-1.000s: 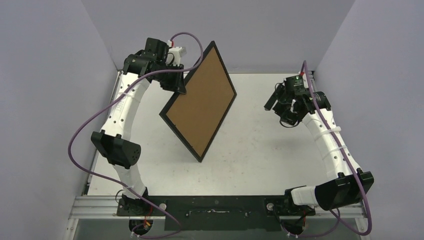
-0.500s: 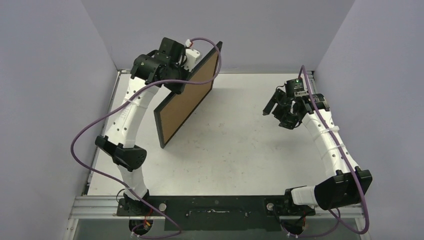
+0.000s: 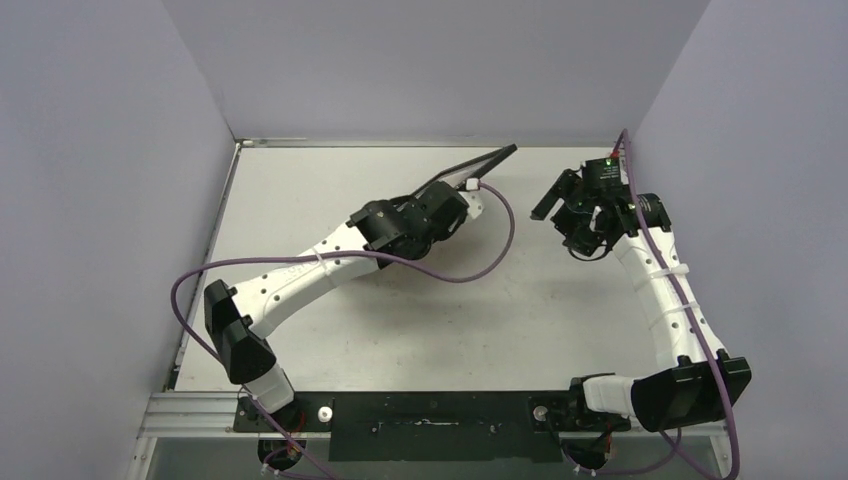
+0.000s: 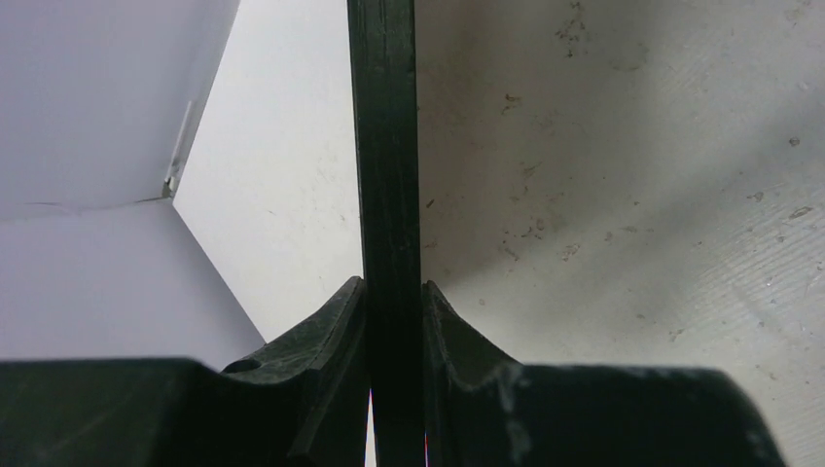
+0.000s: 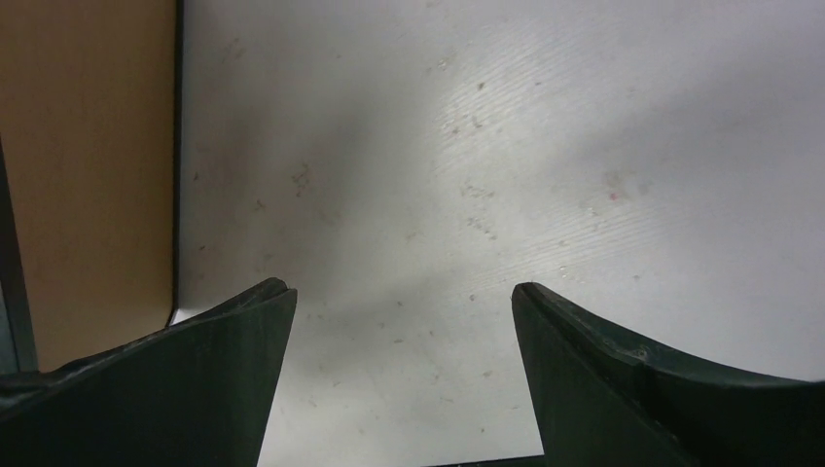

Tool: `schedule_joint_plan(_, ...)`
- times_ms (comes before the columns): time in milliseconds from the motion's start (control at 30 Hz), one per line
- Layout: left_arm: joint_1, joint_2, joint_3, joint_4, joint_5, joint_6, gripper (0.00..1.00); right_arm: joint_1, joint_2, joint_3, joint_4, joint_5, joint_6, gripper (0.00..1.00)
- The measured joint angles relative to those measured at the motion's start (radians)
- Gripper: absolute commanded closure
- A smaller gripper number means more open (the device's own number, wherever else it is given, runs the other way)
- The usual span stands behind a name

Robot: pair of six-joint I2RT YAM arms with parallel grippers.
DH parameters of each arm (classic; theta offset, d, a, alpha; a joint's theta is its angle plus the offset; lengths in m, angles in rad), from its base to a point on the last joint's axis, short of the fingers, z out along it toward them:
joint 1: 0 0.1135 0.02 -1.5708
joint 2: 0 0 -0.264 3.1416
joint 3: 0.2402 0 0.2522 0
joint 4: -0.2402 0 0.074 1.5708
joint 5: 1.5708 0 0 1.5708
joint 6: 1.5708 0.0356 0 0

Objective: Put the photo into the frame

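Pinching one rail of the thin black rectangular picture frame (image 4: 386, 117), the left gripper (image 4: 394, 284) holds it over the white table's (image 3: 300, 200) far middle. Stiff and likely light, it could pivot in that grip; the right gripper (image 5: 401, 288) gapes empty.

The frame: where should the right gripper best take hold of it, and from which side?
Probably by the thin rim of the frame at its free end nearest the right gripper, coming from the right. The left gripper pinches the middle of one long side, and the right jaws stand open.
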Motion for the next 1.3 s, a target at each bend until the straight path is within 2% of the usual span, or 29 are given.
schedule_joint_plan(133,-0.105,-0.019,-0.103,0.079,-0.101,-0.021,1.0,-0.037,-0.018,-0.01,-0.029,0.102,-0.011,0.17)
schedule_joint_plan(400,-0.205,0.013,-0.199,0.159,-0.196,-0.055,1.0,-0.135,-0.061,-0.073,-0.094,0.314,-0.055,0.17)
schedule_joint_plan(533,-0.238,0.092,-0.225,0.211,-0.227,-0.076,0.94,-0.138,-0.105,-0.102,-0.112,0.409,-0.067,0.18)
schedule_joint_plan(733,-0.262,0.255,-0.23,0.285,-0.275,-0.113,0.91,-0.138,-0.137,-0.163,-0.116,0.453,-0.07,0.18)
schedule_joint_plan(867,-0.265,0.378,-0.23,0.321,-0.306,-0.138,0.81,-0.138,-0.137,-0.206,-0.116,0.46,-0.07,0.18)
schedule_joint_plan(1000,-0.265,0.452,-0.235,0.346,-0.312,-0.158,0.64,-0.138,-0.137,-0.233,-0.114,0.461,-0.069,0.19)
schedule_joint_plan(1167,-0.266,0.462,-0.282,0.37,-0.206,-0.15,0.42,-0.138,-0.137,-0.247,-0.114,0.461,-0.069,0.19)
schedule_joint_plan(1300,-0.272,0.419,-0.307,0.39,-0.151,-0.15,0.33,-0.138,-0.137,-0.247,-0.107,0.462,-0.07,0.18)
